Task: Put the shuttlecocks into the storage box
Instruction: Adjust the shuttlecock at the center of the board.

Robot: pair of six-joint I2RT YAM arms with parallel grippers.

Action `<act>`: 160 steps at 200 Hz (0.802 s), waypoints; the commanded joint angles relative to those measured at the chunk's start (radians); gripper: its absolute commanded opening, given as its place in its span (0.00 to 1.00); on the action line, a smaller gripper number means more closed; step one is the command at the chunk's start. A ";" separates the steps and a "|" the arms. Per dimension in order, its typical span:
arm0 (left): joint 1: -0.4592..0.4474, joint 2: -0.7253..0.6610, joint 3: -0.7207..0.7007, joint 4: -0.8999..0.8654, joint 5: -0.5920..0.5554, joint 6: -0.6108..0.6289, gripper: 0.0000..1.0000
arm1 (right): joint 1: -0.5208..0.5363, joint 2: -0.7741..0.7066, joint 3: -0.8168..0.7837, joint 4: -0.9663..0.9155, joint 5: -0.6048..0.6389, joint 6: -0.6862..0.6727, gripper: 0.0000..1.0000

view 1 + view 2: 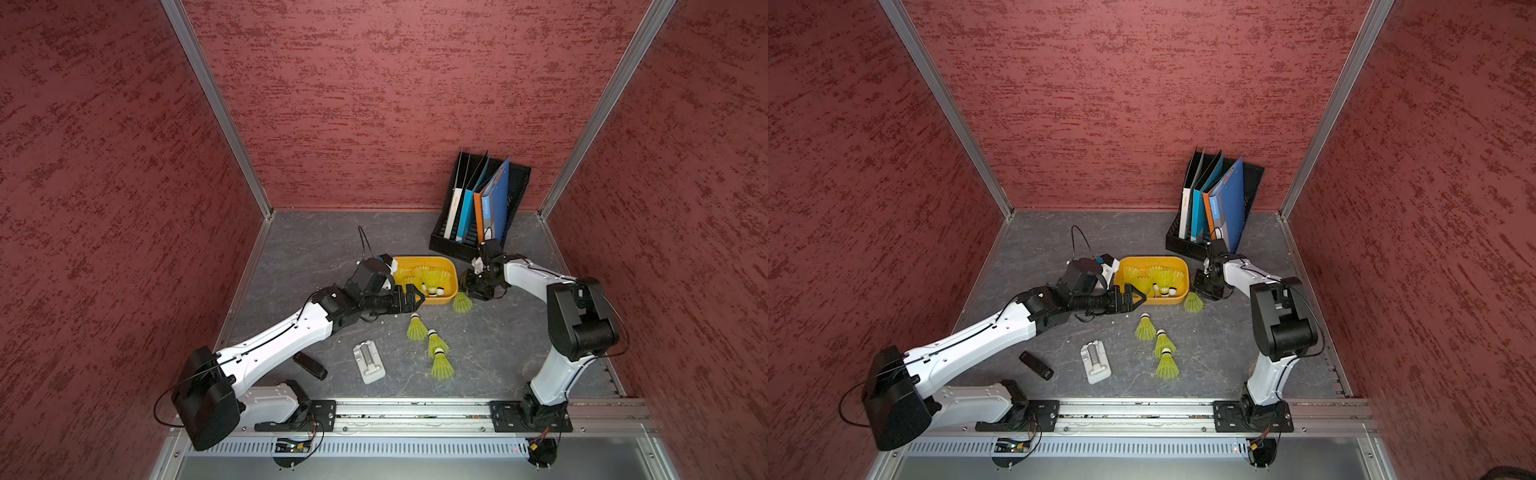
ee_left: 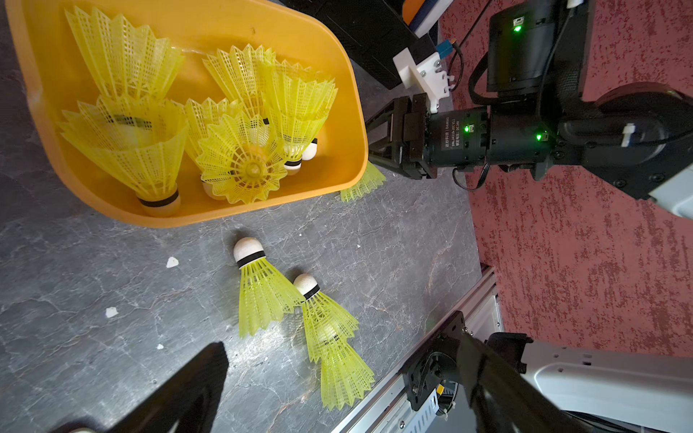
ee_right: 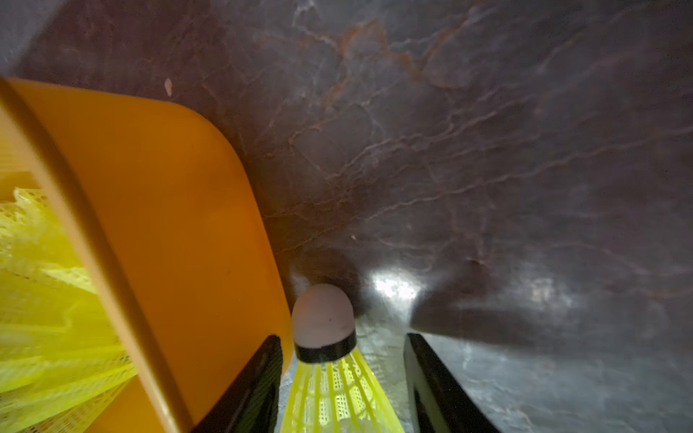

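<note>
The orange-yellow storage box (image 1: 420, 260) holds several neon yellow shuttlecocks (image 2: 240, 165). Three more shuttlecocks (image 1: 416, 329) (image 1: 436, 344) (image 1: 441, 366) lie in a row on the table in front of it. My left gripper (image 1: 415, 297) hovers wide open at the box's front left corner, with nothing between its fingers (image 2: 195, 382). My right gripper (image 1: 473, 289) is down at the box's right end, and its fingers flank a shuttlecock (image 3: 324, 330) lying on the table. A gap shows beside the cork tip. The wider skirt (image 1: 462, 302) runs out of the wrist view, so contact there is hidden.
A black file rack with blue and orange folders (image 1: 484, 203) stands at the back right, just behind the right arm. A pale grey flat device (image 1: 368, 362) and a small black oblong object (image 1: 310, 365) lie on the table at the front left. A metal rail (image 1: 415, 409) runs along the front edge.
</note>
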 commanded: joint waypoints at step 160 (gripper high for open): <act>0.001 0.025 0.037 0.002 0.005 0.025 1.00 | -0.075 -0.363 -0.243 -0.159 0.231 0.192 0.50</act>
